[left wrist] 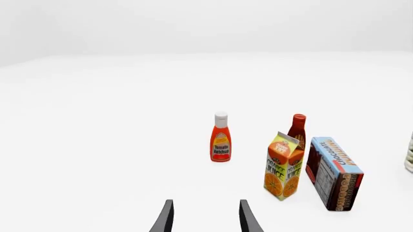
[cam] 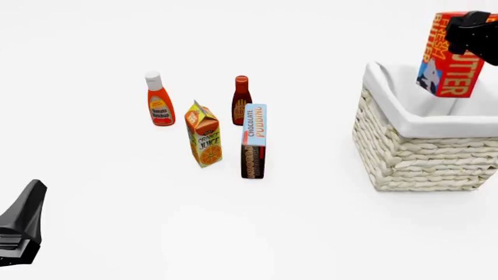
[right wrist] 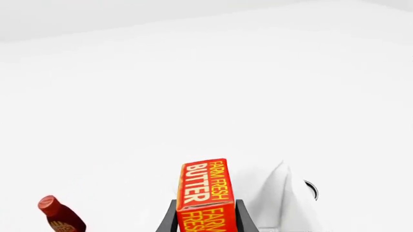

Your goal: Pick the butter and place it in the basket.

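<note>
The butter [cam: 449,58], a red-orange box with yellow "BUTTER" lettering, hangs on end in the air above the basket [cam: 424,154], a big cream wicker basket with a white liner at the right. My right gripper [cam: 474,35] is shut on the butter's upper end. In the right wrist view the butter [right wrist: 205,193] sits between the two fingers [right wrist: 169,218]. My left gripper [left wrist: 205,217] is open and empty, low at the front left; only part of it [cam: 22,224] shows in the front view.
A ketchup bottle [cam: 158,99], an orange juice carton [cam: 204,135], a dark red sauce bottle [cam: 241,98] and a chocolate pudding box [cam: 253,141] stand grouped left of the basket. They also show in the left wrist view, ahead of the left gripper.
</note>
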You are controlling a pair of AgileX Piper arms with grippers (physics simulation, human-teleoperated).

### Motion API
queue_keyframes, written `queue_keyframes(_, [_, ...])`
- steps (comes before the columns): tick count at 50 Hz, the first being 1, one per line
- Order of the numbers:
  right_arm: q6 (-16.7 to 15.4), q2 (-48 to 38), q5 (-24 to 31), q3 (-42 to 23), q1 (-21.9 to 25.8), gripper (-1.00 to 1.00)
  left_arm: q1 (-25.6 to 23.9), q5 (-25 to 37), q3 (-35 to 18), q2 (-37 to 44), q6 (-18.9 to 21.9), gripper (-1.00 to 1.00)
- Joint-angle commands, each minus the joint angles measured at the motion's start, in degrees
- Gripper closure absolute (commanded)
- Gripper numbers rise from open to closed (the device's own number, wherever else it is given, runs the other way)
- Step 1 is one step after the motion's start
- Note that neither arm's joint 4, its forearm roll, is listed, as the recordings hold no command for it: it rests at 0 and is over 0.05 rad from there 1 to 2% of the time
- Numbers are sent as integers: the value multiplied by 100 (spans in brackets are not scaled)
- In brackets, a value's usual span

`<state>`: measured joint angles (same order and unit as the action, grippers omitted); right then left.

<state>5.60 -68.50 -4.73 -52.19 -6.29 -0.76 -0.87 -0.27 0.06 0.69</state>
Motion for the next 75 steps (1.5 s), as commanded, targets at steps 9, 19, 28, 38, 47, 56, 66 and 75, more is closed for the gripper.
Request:
queue_keyframes(9, [149, -34, -265, 74, -119, 100, -10, -16, 0, -1, 10, -100])
queue_keyframes(19, [157, -123, -327, 86, -114, 100, -15, -22, 0, -2, 15, -100])
queue_keyframes(28, [174, -185, -355, 71, -98, 100, -21, -28, 0, -2, 19, -100])
queue_keyframes(38, [195, -283, -424, 55, -111, 100, -21, -29, 0, -2, 20, -100])
queue_keyframes(47, [203, -375, -483, 43, -116, 100, -20, -28, 0, -2, 19, -100])
queue_keyframes(56, [234, -507, -544, 10, -128, 100, -20, -29, 0, -2, 18, -100])
queue_keyframes(66, [264, -599, -608, 13, -139, 100, -19, -30, 0, -2, 18, -100])
queue_keyframes(75, [307, -642, -684, 33, -171, 100, -19, -29, 0, -2, 19, -100])
